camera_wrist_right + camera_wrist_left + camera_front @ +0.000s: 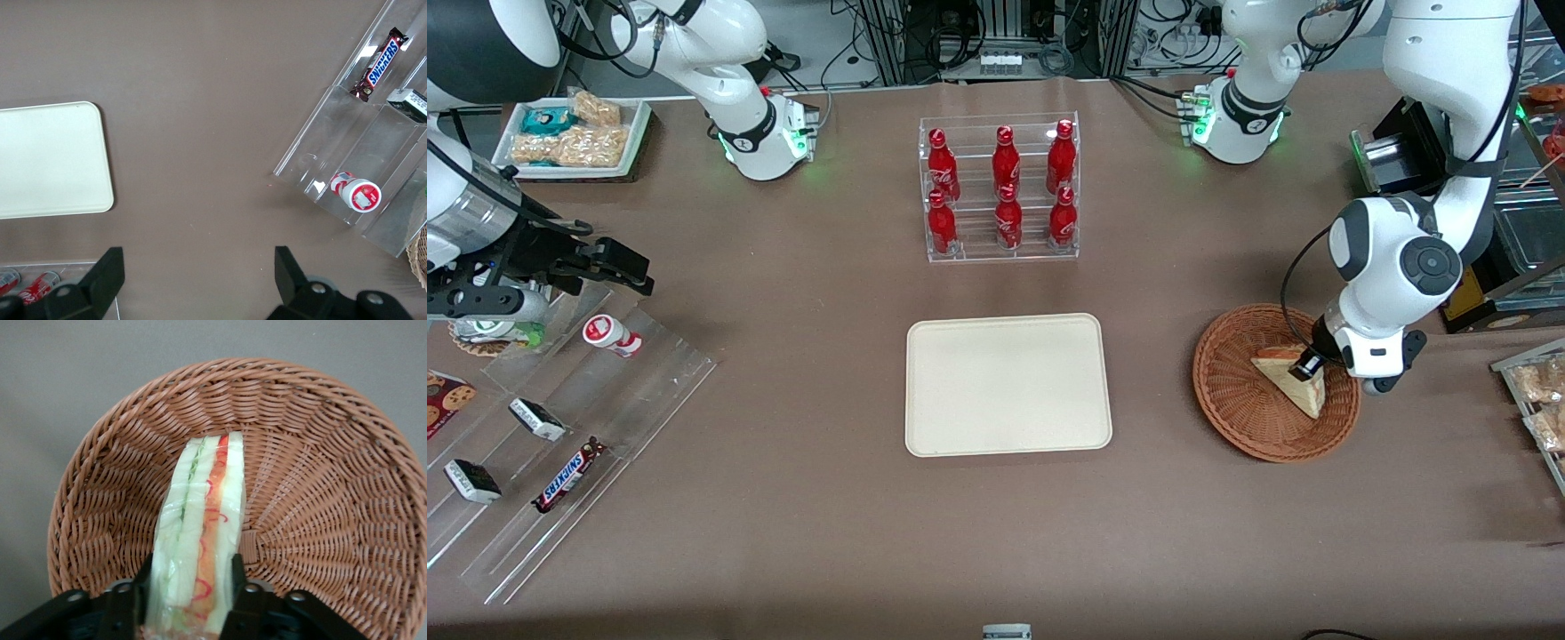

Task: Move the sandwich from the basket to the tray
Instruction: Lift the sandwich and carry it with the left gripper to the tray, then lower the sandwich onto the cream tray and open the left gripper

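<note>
The sandwich (1291,380), a pale bread wedge, lies in the reddish-brown wicker basket (1232,396) toward the working arm's end of the table. My gripper (1310,363) is down in the basket at the wedge's wide end. In the left wrist view the sandwich (201,527) stands on edge with green, orange and red filling showing, and my gripper (190,587) has one black finger (141,587) against each bread face, shut on it. The basket (320,487) lies under it. The cream tray (1008,384) lies bare at mid-table, also seen in the right wrist view (50,160).
A clear rack of red cola bottles (1001,187) stands farther from the front camera than the tray. A clear stepped display (560,444) with snack bars and a small bottle lies toward the parked arm's end. Snack trays (574,133) and bins (1538,400) sit at the table's ends.
</note>
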Controlling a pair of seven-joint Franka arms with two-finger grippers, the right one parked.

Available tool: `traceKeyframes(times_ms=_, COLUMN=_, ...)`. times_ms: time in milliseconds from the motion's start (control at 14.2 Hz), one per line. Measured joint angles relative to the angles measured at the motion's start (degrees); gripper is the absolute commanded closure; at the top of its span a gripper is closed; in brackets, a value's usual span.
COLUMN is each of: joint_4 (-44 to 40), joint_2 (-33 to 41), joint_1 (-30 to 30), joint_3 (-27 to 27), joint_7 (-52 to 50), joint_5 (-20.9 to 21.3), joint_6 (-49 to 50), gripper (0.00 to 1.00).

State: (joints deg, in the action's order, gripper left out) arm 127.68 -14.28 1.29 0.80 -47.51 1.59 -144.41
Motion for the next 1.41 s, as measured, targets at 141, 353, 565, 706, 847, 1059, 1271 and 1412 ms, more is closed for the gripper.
traceKeyframes(times_ms=141, joint_4=-2.07, joint_2=0.22, joint_1=0.10, joint_3=-0.42, joint_7=-1.13, joint_5=-0.07, joint_6=2.18, gripper=0.92)
traceKeyframes(times_ms=353, joint_4=-9.15, joint_2=0.60, joint_1=1.04, joint_3=-3.67, joint_7=-3.61, joint_5=-0.24, joint_6=12.11, gripper=0.94)
traceKeyframes(times_ms=565, joint_4=-14.89, joint_2=0.43, joint_1=7.00, joint_3=-6.31, joint_7=-5.74, joint_5=-0.31, joint_6=17.14, gripper=0.94)
traceKeyframes(times_ms=706, joint_4=-17.17, joint_2=-0.76, joint_1=13.03, joint_3=-6.65, joint_7=-6.99, joint_5=-0.38, joint_6=17.24, gripper=0.94)
traceKeyframes(times_ms=847, joint_4=-20.27, joint_2=-3.64, joint_1=18.98, joint_3=-6.75, joint_7=-8.90, joint_5=-0.36, joint_6=17.24, gripper=0.94)
traceKeyframes(times_ms=1059, joint_4=-27.32, joint_2=-9.96, joint_1=26.15, joint_3=-6.69, joint_7=-9.32, joint_5=0.74, joint_6=17.18, gripper=0.93)
traceKeyframes(times_ms=1271, joint_4=-35.01, joint_2=-16.99, joint_1=31.55, joint_3=-6.65, joint_7=-9.63, joint_5=4.68, joint_6=17.12, gripper=0.92)
traceKeyframes(times_ms=1412, joint_4=-39.52, joint_2=-21.47, joint_1=34.27, joint_3=-6.63, joint_7=-9.24, joint_5=6.71, joint_6=16.79, gripper=0.92)
